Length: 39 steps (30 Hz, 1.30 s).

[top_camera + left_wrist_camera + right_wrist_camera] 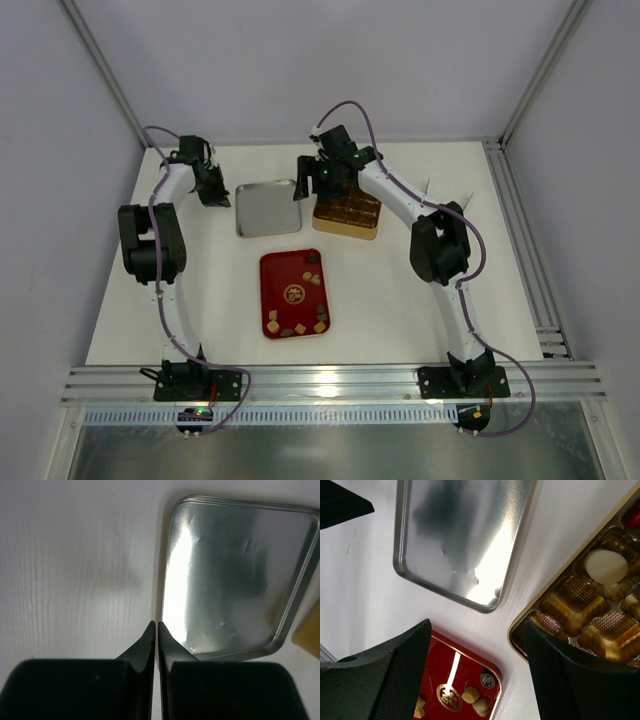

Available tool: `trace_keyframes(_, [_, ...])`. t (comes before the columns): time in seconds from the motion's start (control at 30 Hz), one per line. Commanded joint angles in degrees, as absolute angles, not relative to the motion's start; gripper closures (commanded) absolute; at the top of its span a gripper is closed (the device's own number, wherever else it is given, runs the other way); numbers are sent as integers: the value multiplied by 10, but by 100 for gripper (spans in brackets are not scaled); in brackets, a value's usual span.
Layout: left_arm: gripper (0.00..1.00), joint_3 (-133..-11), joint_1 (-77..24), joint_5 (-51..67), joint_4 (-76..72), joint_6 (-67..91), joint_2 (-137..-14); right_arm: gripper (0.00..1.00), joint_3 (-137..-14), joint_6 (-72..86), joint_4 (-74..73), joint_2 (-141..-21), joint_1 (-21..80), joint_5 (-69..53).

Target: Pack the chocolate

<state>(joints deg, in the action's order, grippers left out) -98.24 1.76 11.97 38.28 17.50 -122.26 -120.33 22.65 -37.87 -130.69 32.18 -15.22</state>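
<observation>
Several small chocolate pieces [300,327], dark lumps and tan cubes, lie scattered on the flat red tray [293,300]. In the right wrist view two tan pieces [470,695] and a foil-wrapped one [488,681] sit at the tray's corner [451,665]. The gold tin [345,231] holds a moulded insert with mostly empty hollows and a round whitish piece [606,566]. My right gripper [312,190] is open and empty above the tin's near-left corner [545,592], its midpoint [477,645] over bare table. My left gripper [212,190] is shut and empty [155,625], just left of the silver lid.
A silver tin lid [267,207] lies upside down between the grippers, left of the gold tin; it also shows in the left wrist view [235,575] and the right wrist view [460,535]. The gold tin's corner [307,635] shows past the lid. White walls surround the table.
</observation>
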Motion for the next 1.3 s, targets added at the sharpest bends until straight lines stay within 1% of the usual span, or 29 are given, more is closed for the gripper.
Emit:
trace_keyframes(0.0, [100,-966,28,168,379,186,-1167,25,-1243,221,-381,-1315,325,-160])
trace_keyframes(0.17, [100,-960,32,191,373,184,-1160,25,-1253,222,-385,-1323,326,-156])
trace_keyframes(0.2, [98,-959,31,192,370,185,-1163,25,-1253,223,-385,-1323,326,-156])
trace_keyframes(0.27, [85,-961,31,194,367,187,-1168,25,-1253,222,-385,-1323,327,-154])
trace_keyframes(0.3, [70,-964,29,189,367,187,-1172,25,-1253,221,-383,-1324,327,-153])
trace_keyframes(0.33, [63,-966,27,178,366,187,-1176,25,-1254,221,-381,-1325,327,-151])
trace_keyframes(0.4, [54,-970,23,163,368,186,-1183,25,-1262,221,-378,-1329,327,-150])
trace_keyframes(0.5, [53,-978,18,144,367,187,-1199,25,-1282,226,-379,-1345,327,-156])
trace_keyframes(0.57, [54,-986,13,136,367,181,-1213,25,-1285,228,-376,-1350,327,-161])
trace_keyframes(0.63, [58,-988,11,129,367,180,-1223,25,-1280,229,-369,-1349,327,-160])
trace_keyframes(0.93, [64,-977,10,127,340,175,-1254,25,-1297,222,-364,-1361,327,-163])
trace_keyframes(1.03, [72,-975,10,131,337,174,-1264,25,-1299,221,-362,-1366,326,-166])
trace_keyframes(1.07, [78,-974,10,131,337,174,-1266,25,-1300,222,-361,-1368,327,-167])
trace_keyframes(1.13, [82,-972,10,133,337,174,-1274,25,-1299,222,-356,-1371,327,-172])
trace_keyframes(1.17, [87,-972,11,133,337,174,-1276,25,-1303,222,-354,-1372,328,-175])
trace_keyframes(1.23, [92,-973,10,134,337,174,-1279,25,-1304,222,-351,-1377,327,-180])
trace_keyframes(1.27, [100,-973,10,133,337,174,-1278,25,-1306,222,-347,-1378,327,-181])
